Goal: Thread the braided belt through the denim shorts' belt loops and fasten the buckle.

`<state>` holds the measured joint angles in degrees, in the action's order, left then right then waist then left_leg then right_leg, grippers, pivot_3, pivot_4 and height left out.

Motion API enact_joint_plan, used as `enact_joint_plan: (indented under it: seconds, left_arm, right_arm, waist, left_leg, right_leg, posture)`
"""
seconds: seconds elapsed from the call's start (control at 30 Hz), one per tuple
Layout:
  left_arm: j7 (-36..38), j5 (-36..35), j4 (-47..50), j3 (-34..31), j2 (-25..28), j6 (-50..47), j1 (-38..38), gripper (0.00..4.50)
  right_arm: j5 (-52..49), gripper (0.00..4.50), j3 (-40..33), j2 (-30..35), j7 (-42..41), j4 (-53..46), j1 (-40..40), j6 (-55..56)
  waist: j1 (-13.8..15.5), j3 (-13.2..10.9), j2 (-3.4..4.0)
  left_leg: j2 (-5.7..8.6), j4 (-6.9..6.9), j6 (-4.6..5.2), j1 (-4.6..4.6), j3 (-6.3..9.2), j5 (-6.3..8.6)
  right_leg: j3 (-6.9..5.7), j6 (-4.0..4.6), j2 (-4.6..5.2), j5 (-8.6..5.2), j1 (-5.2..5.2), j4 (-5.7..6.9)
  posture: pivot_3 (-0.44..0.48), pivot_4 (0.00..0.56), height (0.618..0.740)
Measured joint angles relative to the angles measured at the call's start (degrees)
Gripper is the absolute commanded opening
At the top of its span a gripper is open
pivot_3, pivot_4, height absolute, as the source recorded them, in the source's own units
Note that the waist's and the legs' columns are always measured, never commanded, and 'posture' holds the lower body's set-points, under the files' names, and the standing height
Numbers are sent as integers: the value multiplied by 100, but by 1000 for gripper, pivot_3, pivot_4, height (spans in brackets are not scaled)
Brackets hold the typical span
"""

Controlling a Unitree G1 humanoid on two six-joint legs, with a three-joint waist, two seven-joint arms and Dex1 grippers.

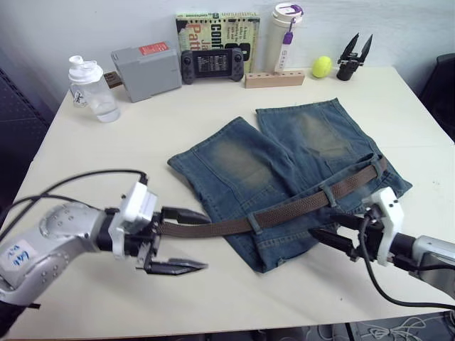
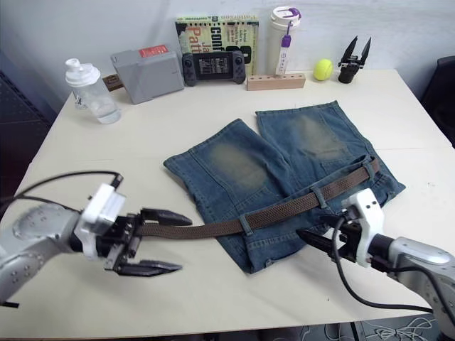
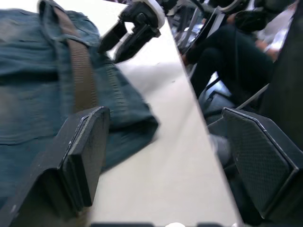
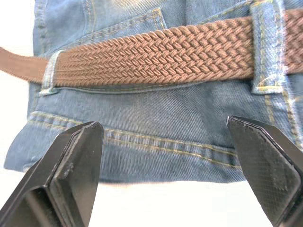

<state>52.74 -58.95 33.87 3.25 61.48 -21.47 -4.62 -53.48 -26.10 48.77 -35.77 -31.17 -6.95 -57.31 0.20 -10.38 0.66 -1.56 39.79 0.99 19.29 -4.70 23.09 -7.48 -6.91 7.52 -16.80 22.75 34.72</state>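
The denim shorts (image 1: 284, 163) lie flat mid-table, waistband toward me. The braided belt (image 1: 298, 204) runs along the waistband under the belt loops (image 1: 254, 222), with two loops (image 4: 267, 47) seen close in the right wrist view. Its left end sticks out past the shorts onto the table. My left gripper (image 1: 206, 241) is open and empty, held well above the table. Open too, my right gripper (image 2: 313, 226) hovers at the waistband's near edge, below the belt (image 4: 156, 54) and apart from it. The buckle is hidden.
Along the back edge stand a clear bottle (image 1: 92, 89), grey box (image 1: 147, 71), game controller (image 1: 213, 64), book (image 1: 217, 25), white tumbler (image 1: 284, 28), wooden block (image 1: 274, 78), yellow ball (image 1: 322, 66) and a spare black gripper (image 1: 353, 60). The table's front edge is close.
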Motion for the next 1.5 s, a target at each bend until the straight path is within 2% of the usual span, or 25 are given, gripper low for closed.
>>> enact_joint_plan:
  seconds: [0.07,0.17,0.23,0.27,0.33,0.53,0.63,0.73,0.77,0.83,0.93,1.07,1.1,1.13,1.17,1.27,1.33,1.43,1.5]
  left_arm:
    - [-196,163,234,65,-390,-114,37,4135]
    - [-636,1034,304,712,-1330,-126,-259,4135]
    - [-750,1530,236,1098,-1649,-57,-393,4135]
    - [-755,2218,35,1466,-1899,164,-575,4135]
    - [-814,3036,-300,1886,-2304,467,-827,4135]
    - [-1019,4692,-1386,2852,-3356,951,-1333,4135]
    - [-1004,5113,-1827,3107,-3693,943,-1553,4135]
    - [-1001,5493,-2042,3244,-3797,886,-1712,4135]
    - [-1018,5724,-2134,3322,-3826,879,-1791,3727]
    - [-1067,6012,-2158,3417,-3858,896,-1815,3318]
    - [-1195,6503,-2181,3519,-3917,965,-1840,1935]
    - [-1378,6915,-2119,3499,-3900,1062,-1773,231]
    - [-1401,6949,-2113,3482,-3895,1065,-1752,80]
    - [-1420,6973,-2077,3419,-3889,1062,-1693,80]
    - [-1423,6975,-2072,3395,-3885,1063,-1679,80]
    - [-1402,6962,-1878,3072,-3526,1225,-1492,80]
    - [-1381,6948,-1927,2799,-3107,1662,-1462,80]
    - [-1407,6926,-2371,2342,-2626,2450,-1491,80]
    - [-1562,6923,-3056,2110,-2390,3259,-1676,80]
  right_arm:
    - [108,4428,-128,152,-271,51,-74,214]
    - [1270,4428,34,775,-636,430,-269,1251]
    - [1884,4428,155,953,-774,641,-282,1863]
    - [2431,4428,316,1120,-894,904,-243,2517]
    - [3105,4428,492,1354,-1065,1338,-242,3358]
    - [4936,4428,1165,1853,-1139,2738,-27,5451]
    - [5636,4428,1631,1842,-879,3349,249,6153]
    - [6133,4428,1897,1807,-562,3705,594,6583]
    - [6319,4500,1994,1777,-441,3846,714,6735]
    - [6492,4500,2088,1698,-300,4000,826,6876]
    - [6654,3639,2196,1488,-117,4237,926,6976]
    - [6702,1688,2345,1321,-104,4369,1004,6977]
    - [6703,1153,2360,1300,-113,4383,1008,6977]
    - [6704,330,2379,1241,-123,4401,1034,6973]
    - [6704,90,2384,1225,-123,4410,1037,6972]
    - [6641,90,2374,1154,-169,4329,1045,6946]
    - [6409,90,2305,1073,-294,3998,862,6861]
    - [6035,90,2194,890,-484,3432,588,6695]
    - [5719,90,2173,667,-662,2813,452,6131]
  waist:
    - [27,0,0]
    - [141,0,7]
    - [159,-3,-10]
    - [154,-2,-14]
    - [155,-2,-10]
    - [127,-4,-13]
    - [126,-4,-13]
    - [102,-1,-17]
    - [102,4,-26]
    - [103,22,-57]
    - [109,55,-113]
    - [80,56,-114]
    - [78,56,-114]
    - [66,55,-113]
    - [65,55,-111]
    - [14,51,-102]
    - [-13,51,-101]
    - [-23,56,-91]
    - [-19,56,-89]
  left_leg:
    - [1,14,1,0,-1,1]
    - [39,21,7,-6,-8,2]
    - [38,24,6,-3,-22,2]
    - [38,23,6,-3,-43,2]
    - [39,22,6,-3,-47,2]
    - [30,23,5,-3,-49,1]
    - [29,28,6,-3,-50,1]
    - [21,31,6,-10,-52,0]
    - [18,32,6,-12,-51,0]
    - [8,33,5,-12,-49,0]
    - [-10,42,6,-15,-45,0]
    - [-17,44,7,-22,-32,0]
    - [-18,44,7,-24,-25,0]
    - [-20,44,7,-39,-6,0]
    - [-20,44,6,-38,-4,0]
    - [-24,40,6,-36,3,0]
    - [-32,37,1,-29,11,-1]
    - [-32,34,-2,-20,10,-3]
    - [-31,36,-3,-20,10,-4]
  right_leg:
    - [3,-2,3,2,-5,2]
    - [9,-12,16,9,-18,-5]
    - [4,-14,13,10,-21,-8]
    - [4,-14,10,10,-19,-9]
    - [4,-14,10,10,-21,-13]
    - [-1,-16,5,11,-20,-14]
    - [0,-16,7,11,-20,-9]
    - [2,-16,5,11,-26,-5]
    - [0,-15,4,11,-28,-6]
    - [-2,-15,2,11,-30,-7]
    - [-6,-14,3,16,-46,-16]
    - [3,-11,3,35,-71,-36]
    - [2,-11,3,35,-73,-36]
    - [-1,-11,3,35,-71,-36]
    - [-2,-11,3,35,-71,-36]
    - [-9,-4,3,31,-65,-31]
    - [-19,7,1,25,-54,-23]
    - [-23,11,1,23,-40,-12]
    - [-22,11,2,23,-38,-7]
  posture:
    - [0,150,731]
    - [0,150,731]
    - [0,150,731]
    - [0,150,731]
    - [0,150,731]
    - [0,150,731]
    - [0,150,731]
    - [0,150,731]
    - [0,150,731]
    - [0,150,731]
    - [0,150,731]
    - [0,150,731]
    - [0,150,731]
    - [0,150,731]
    - [0,150,731]
    - [0,150,731]
    - [0,150,731]
    - [0,150,731]
    - [0,150,731]
